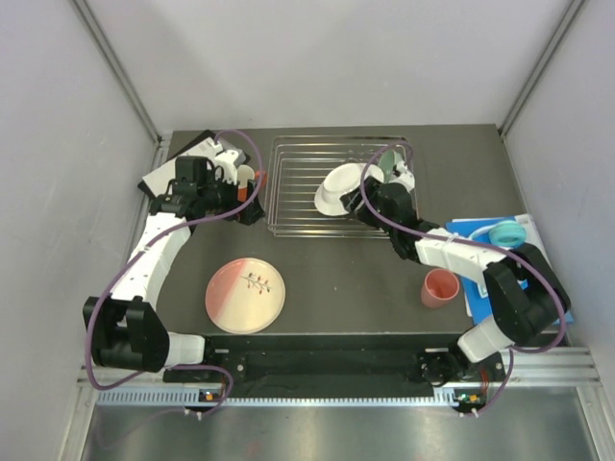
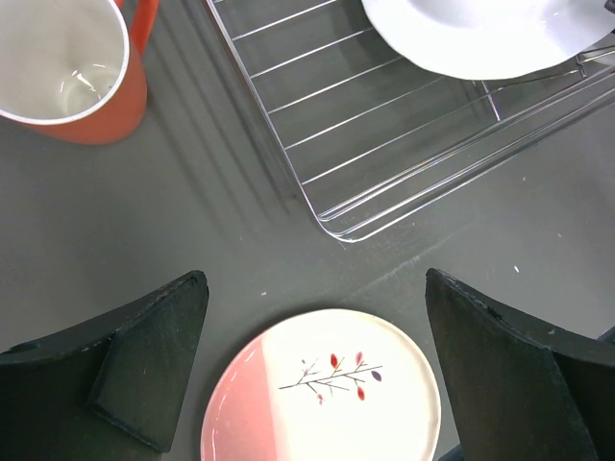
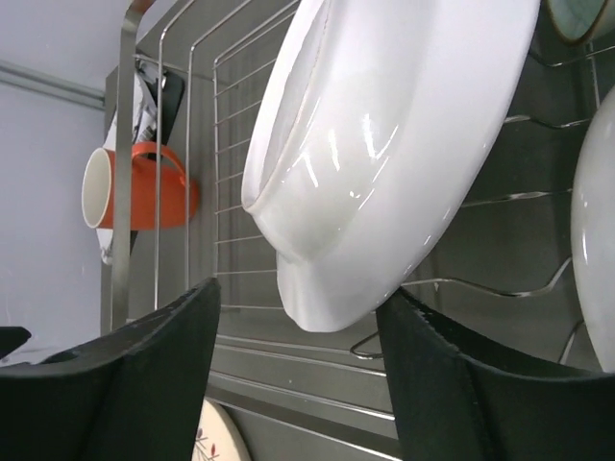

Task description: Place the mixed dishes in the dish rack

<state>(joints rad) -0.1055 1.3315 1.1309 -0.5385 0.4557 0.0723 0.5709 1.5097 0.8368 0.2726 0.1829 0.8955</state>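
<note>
The white plate (image 1: 338, 188) leans tilted inside the dish rack (image 1: 288, 192), with the mint green bowl (image 1: 389, 161) behind it. My right gripper (image 1: 370, 202) is at the plate's lower rim. In the right wrist view the white plate (image 3: 384, 144) hangs between the jaws of that gripper (image 3: 298, 288); the left finger stands apart from it, the right finger is close against it. My left gripper (image 2: 315, 283) hovers open and empty over the table between the orange mug (image 2: 67, 67) and the pink-and-cream plate (image 2: 327, 394). The salmon-pink cup (image 1: 441, 287) stands at the right.
A blue tray with a turquoise ring (image 1: 504, 232) lies at the right edge. A black-and-white booklet (image 1: 163, 178) lies at the back left beside the left arm. The orange mug (image 1: 246, 178) stands just left of the rack's edge.
</note>
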